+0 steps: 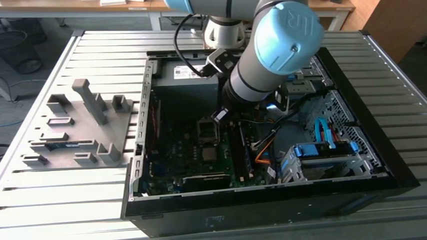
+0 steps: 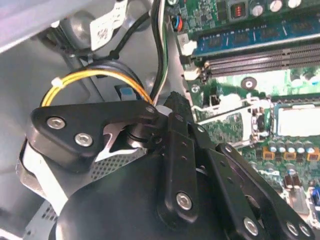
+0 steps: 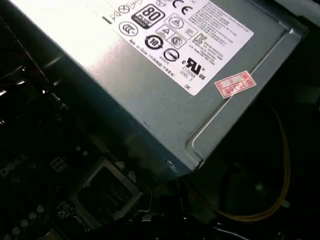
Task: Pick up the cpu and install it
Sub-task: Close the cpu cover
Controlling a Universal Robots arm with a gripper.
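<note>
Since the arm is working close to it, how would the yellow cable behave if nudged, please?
Probably floppy: the yellow cable curves in a loose loop, so it should bend aside. A white tie binds it, so it would likely spring back rather than move freely.

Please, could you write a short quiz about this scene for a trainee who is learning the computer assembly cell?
1. True or false: the grey fixture plate lies at the exterior view's left of the computer case.
2. Where is the gripper?
A) over the fixture plate
B) inside the open case, above the motherboard
C) high above the case, well away from it
3. Fill in: in the first wrist view, the big grey box with printed labels is the ____.
Key: 1 true; 2 B; 3 power supply.
</note>
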